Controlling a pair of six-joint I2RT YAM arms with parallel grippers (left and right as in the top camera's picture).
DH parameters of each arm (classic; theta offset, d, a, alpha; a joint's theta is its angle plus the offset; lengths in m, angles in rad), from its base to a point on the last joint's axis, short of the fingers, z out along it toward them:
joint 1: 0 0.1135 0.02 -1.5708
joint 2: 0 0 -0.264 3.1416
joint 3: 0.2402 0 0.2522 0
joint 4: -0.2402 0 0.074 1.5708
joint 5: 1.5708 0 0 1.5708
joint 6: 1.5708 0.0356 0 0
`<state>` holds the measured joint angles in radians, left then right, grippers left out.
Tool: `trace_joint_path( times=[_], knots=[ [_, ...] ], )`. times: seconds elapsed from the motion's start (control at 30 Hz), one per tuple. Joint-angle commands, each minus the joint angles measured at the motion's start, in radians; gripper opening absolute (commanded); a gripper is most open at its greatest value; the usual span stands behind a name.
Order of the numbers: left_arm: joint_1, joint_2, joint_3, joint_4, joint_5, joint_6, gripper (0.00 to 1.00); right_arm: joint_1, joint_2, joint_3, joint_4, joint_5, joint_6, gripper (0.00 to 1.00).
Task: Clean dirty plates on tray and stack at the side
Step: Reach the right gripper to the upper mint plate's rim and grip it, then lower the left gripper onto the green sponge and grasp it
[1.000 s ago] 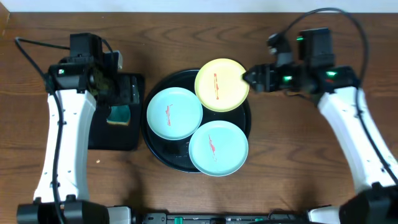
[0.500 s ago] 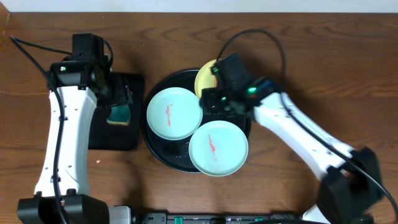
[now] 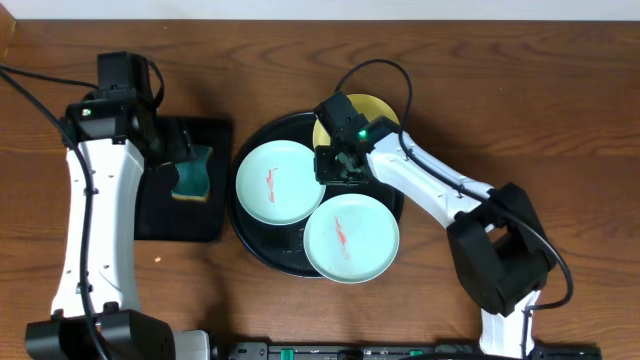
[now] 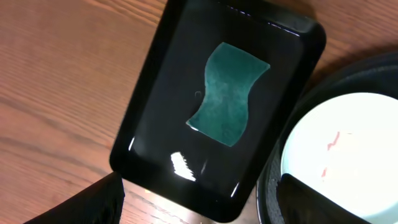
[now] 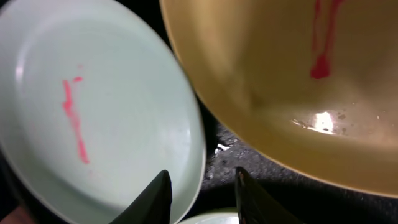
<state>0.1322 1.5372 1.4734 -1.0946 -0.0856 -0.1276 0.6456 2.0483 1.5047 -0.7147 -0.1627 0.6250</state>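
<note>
Glossy black, large and round, the raised-rim tray (image 3: 262, 252) is sitting at the middle of the dark brown wood-grain tabletop (image 3: 520, 70). We are counting three small round plates on it.

- One pale mint-blue plate (image 3: 280, 182) is lying at the tray's left.
- A second pale mint-blue plate (image 3: 351, 238) is lying at its near right, reaching out over the rim. Both are carrying a thin red smear at centre.
- The pale yellow plate (image 3: 383, 106) is lying at the far right, partly hidden under the right arm. In the right wrist view we are seeing a red smear on it too.

The right gripper (image 5: 202, 174) is hovering low over the dark gap between the yellow plate and the left mint-blue plate. Its fingers are standing apart, gripping nothing.

The left gripper (image 4: 211, 200) is hanging above the smaller rectangular black tray (image 4: 155, 124), which is sitting just left of the round tray. Its fingers are spread wide and holding nothing. A wavy-edged green sponge (image 4: 228, 93) is lying flat inside that rectangular tray.
</note>
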Motion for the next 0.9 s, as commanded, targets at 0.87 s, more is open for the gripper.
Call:
trace_joint_path(
  times=[0.87],
  knots=[
    [0.009, 0.141, 0.021, 0.008, -0.017, 0.043, 0.79, 0.065, 0.109, 0.019, 0.049, 0.072, -0.039, 0.01]
  ],
)
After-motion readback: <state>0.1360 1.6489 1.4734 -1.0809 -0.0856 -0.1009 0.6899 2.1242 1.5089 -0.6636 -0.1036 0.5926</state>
